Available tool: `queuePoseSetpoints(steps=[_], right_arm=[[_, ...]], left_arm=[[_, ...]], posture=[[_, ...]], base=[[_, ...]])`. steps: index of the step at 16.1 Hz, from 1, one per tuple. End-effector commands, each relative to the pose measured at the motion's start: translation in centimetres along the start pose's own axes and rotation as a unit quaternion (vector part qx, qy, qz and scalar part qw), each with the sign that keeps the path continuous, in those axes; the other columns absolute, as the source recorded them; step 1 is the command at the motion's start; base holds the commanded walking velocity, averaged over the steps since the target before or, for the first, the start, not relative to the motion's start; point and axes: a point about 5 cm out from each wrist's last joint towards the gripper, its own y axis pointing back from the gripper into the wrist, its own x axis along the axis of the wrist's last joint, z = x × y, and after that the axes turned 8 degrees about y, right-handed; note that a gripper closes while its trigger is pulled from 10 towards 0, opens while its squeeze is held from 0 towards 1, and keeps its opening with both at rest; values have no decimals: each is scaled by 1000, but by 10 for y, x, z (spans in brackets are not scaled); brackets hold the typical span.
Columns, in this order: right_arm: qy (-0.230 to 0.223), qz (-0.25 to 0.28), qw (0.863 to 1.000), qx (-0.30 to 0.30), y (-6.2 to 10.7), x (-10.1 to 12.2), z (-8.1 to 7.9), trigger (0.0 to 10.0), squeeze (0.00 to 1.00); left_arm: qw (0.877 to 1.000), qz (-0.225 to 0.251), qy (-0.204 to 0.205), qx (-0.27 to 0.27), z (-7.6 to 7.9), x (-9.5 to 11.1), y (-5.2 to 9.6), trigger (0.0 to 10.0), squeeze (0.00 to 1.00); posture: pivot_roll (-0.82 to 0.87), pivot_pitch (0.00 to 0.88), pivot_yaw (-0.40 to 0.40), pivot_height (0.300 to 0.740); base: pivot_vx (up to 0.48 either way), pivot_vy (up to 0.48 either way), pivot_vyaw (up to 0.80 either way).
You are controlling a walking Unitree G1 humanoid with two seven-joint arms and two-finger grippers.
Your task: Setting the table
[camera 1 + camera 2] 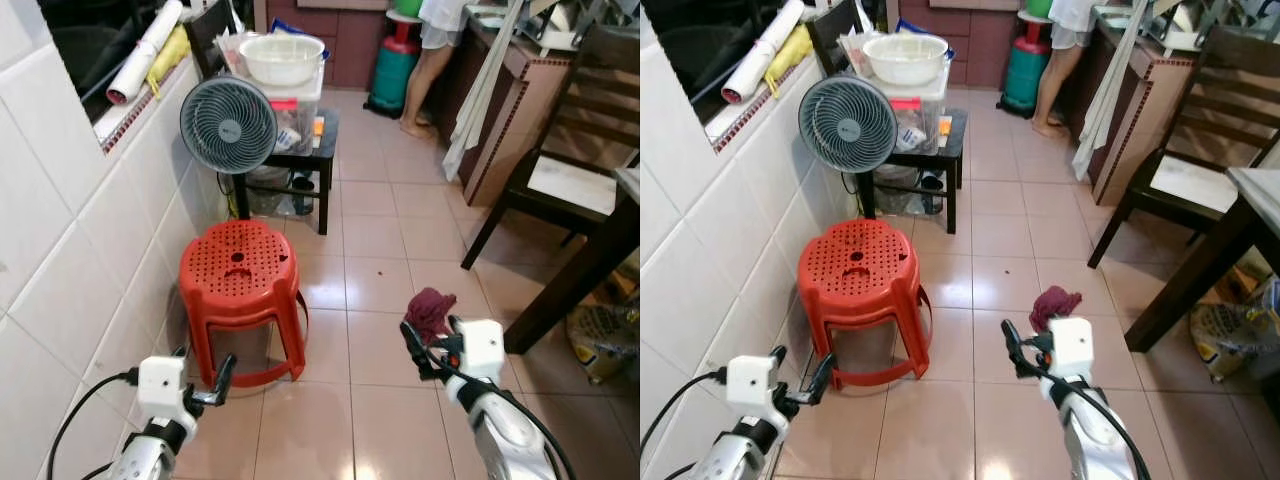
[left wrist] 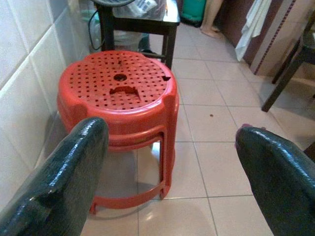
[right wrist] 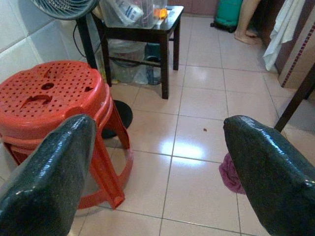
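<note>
With both the left gripper (image 1: 205,385) and the right gripper (image 1: 428,345) spread wide and empty near the stacked red perforated plastic stools (image 1: 240,290), the crumpled maroon cloth (image 1: 430,310) on the tiled floor beside them could snag a step.

Wall: white tiled wall (image 1: 60,250) down the left of my head view.
Floor: glossy beige tiled floor (image 1: 375,250).
Stool: red plastic stool (image 1: 240,268) at lower centre-left, against the wall.
Behind it: grey fan (image 1: 228,124), dark side table (image 1: 312,145).
Right edge: dark wooden chair (image 1: 560,170).
</note>
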Motion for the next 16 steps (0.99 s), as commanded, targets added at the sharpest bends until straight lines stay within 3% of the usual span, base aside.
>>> queuePoseSetpoints(steps=[1, 3, 8, 13, 16], right_arm=[[-1, 4, 1000, 4, 1, 5, -2, 10000, 0], [1, -10, 1000, 12, 3, 5, -7, 10000, 0], [3, -14, 1000, 12, 2, 16, -7, 10000, 0], [3, -19, 1000, 17, 2, 18, -10, 10000, 0], [4, -18, 1000, 18, 2, 20, -10, 10000, 0]], left_arm=[[1000, 1, 4, 5, 0, 3, 1, 10000, 0], [1000, -1, -14, -1, 2, 8, 1, 10000, 0], [999, 27, 34, -6, 2, 26, -15, 10000, 0], [999, 29, 36, -15, 5, 32, -16, 10000, 0], [999, 24, 40, -25, 9, 30, -17, 10000, 0]], posture=[[-74, 33, -10, 740], [-78, 41, -8, 740], [-87, 38, -3, 740], [-88, 39, -5, 740], [-92, 41, -2, 740]], base=[[0, 0, 0], [0, 0, -400], [0, 0, -800], [0, 0, -800], [291, 0, -800]])
